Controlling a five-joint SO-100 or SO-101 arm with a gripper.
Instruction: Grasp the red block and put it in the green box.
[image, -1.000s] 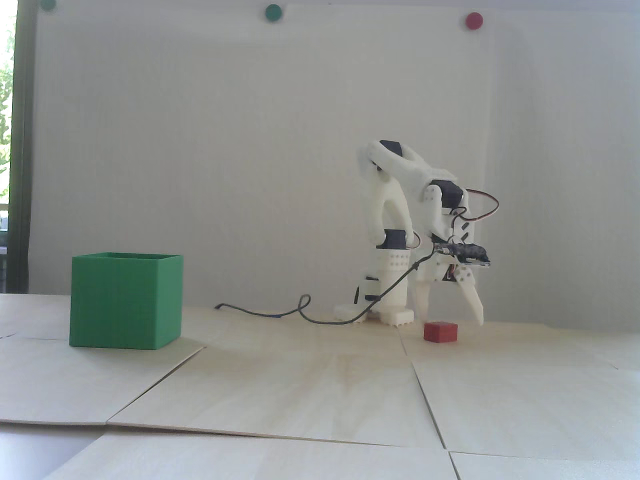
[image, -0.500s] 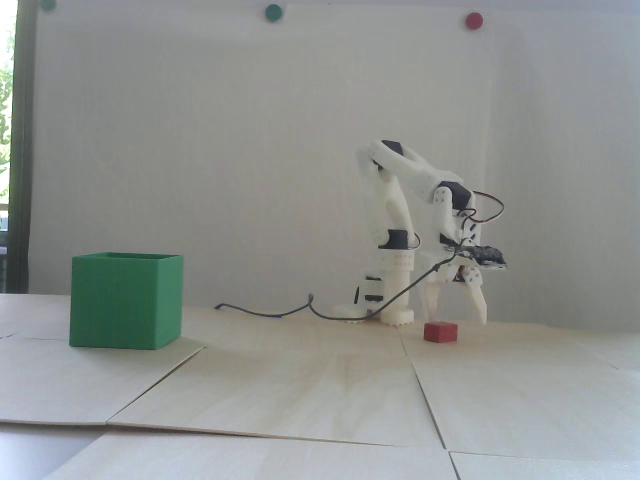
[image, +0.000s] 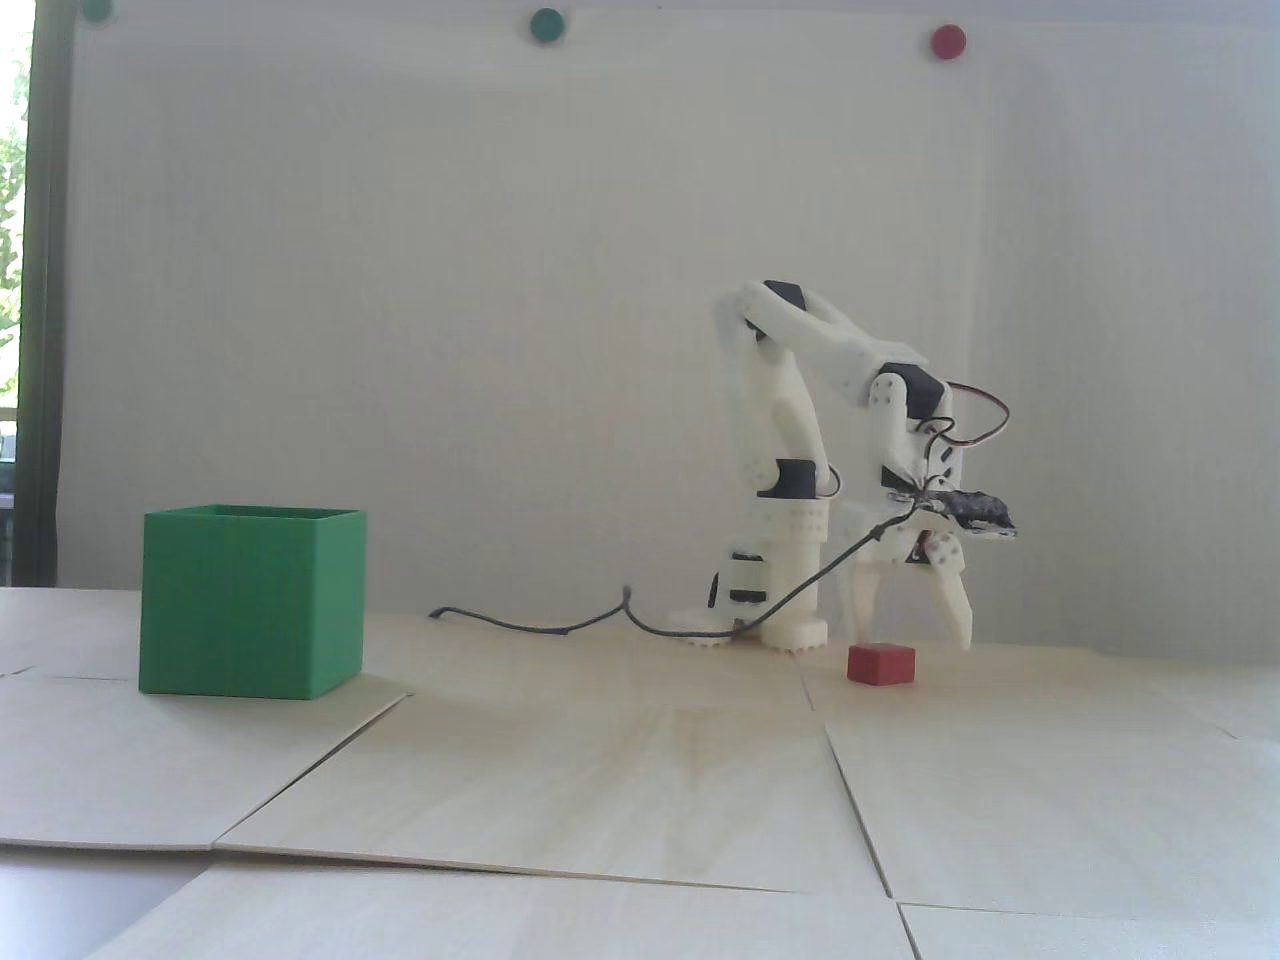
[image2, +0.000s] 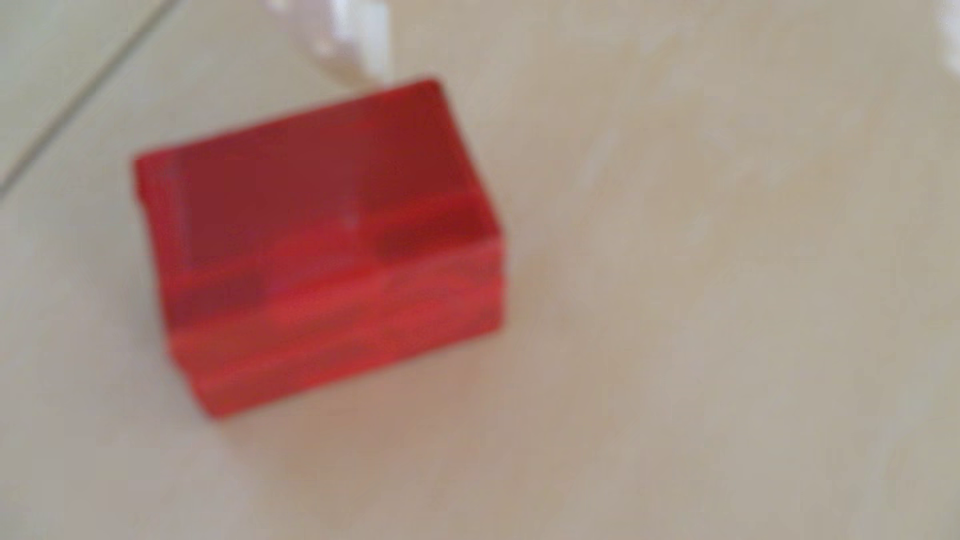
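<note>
The red block (image: 881, 663) lies on the pale wooden table at the right in the fixed view. It fills the left middle of the blurred wrist view (image2: 322, 244). My white gripper (image: 915, 632) hangs just above and behind the block, pointing down, with its jaws spread wide and empty. One white fingertip (image2: 353, 41) shows at the top of the wrist view, just behind the block's far corner; the other finger is a sliver at the top right edge. The green box (image: 250, 602) stands far to the left in the fixed view, open at the top.
A dark cable (image: 560, 625) runs over the table from the arm's base (image: 760, 630) toward the left. The table is made of wooden boards with seams (image: 850, 790). Round green and red dots (image: 947, 41) are on the white wall.
</note>
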